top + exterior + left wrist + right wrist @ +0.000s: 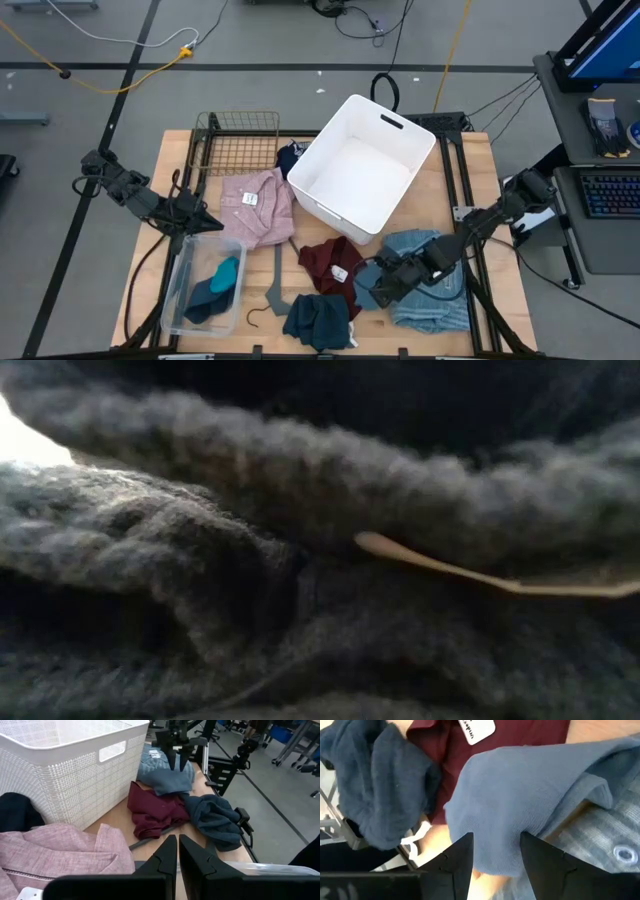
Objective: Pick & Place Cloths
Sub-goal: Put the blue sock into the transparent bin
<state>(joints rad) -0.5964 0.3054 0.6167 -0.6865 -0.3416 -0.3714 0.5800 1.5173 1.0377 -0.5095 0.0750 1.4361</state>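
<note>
A light-blue ribbed cloth (425,275) lies at the table's near right, its smooth folded part (520,795) toward the maroon cloth (325,260). My right gripper (375,285) stands open just over that fold (170,780), fingers pointing down, one on either side of it (495,852). A dark teal cloth (320,320) lies at the near edge. The pink cloth (258,205) lies left of the white bin (335,218). My left gripper (205,218) is shut and empty beside the pink cloth (65,850). Dark knit fabric (300,510) fills the low view.
A clear plastic box (180,295) at the near left holds teal pieces (218,282). A grey hanger (275,282) lies between it and the maroon cloth. A wire basket (235,140) stands at the far left, with a navy piece (290,158) by the bin.
</note>
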